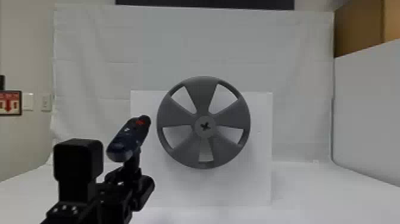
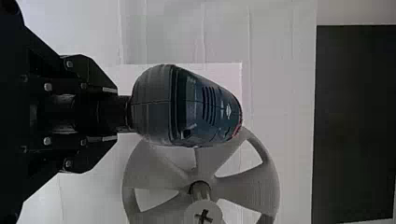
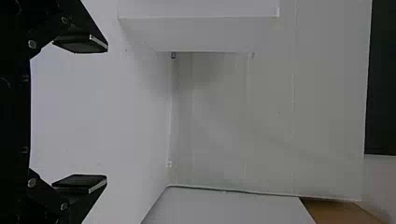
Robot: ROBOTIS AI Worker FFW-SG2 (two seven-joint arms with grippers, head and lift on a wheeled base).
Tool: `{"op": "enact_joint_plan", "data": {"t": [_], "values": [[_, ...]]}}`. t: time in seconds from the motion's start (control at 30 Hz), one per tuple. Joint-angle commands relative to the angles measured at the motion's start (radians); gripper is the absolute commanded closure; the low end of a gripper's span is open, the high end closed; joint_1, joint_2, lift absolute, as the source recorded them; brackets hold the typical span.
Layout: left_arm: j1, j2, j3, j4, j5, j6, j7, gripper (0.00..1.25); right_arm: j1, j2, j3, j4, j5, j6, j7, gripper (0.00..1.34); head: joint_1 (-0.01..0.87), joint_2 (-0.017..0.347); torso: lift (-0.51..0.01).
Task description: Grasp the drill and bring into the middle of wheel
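Left wrist view: the fingers of the left gripper (image 2: 116, 114) are drawn in and clamped on the handle (image 2: 123, 114) of the drill (image 2: 187, 109), whose rounded body sits just to the right of the claw. In the head view the wheel (image 1: 175, 116) stands upright, beyond the claw and to its right, with its hub (image 1: 205, 126) well apart from the drill. The right gripper (image 3: 107, 113) is empty, its two fingers wide apart.

The drill looks stiff and tough, and probably heavy for its size, with much of the weight over the claw, so it could tip or twist between two flat fingers if swung quickly. The handle is the right place to hold: narrow enough to squeeze firmly, likely less slippery than the smooth, bulging casing. A firm grip should do no harm. The next move calls for a slow carry rightward and forward from here, drill level, clear of the rim and spokes, until it lines up with the hub.
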Motion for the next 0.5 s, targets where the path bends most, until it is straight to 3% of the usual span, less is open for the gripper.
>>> {"op": "enact_joint_plan", "data": {"t": [0.0, 0.47], "values": [[-0.012, 0.005, -0.039, 0.0, 0.023, 0.001, 0.001, 1.22, -0.004, 0.003, 0.008, 0.0, 0.009, 0.0, 0.001, 0.29, 0.0, 0.0, -0.406], [-0.047, 0.017, -0.111, 0.002, 0.092, 0.018, 0.0, 1.22, -0.01, 0.006, 0.019, 0.0, 0.018, 0.0, -0.001, 0.29, 0.0, 0.0, -0.406]]}}
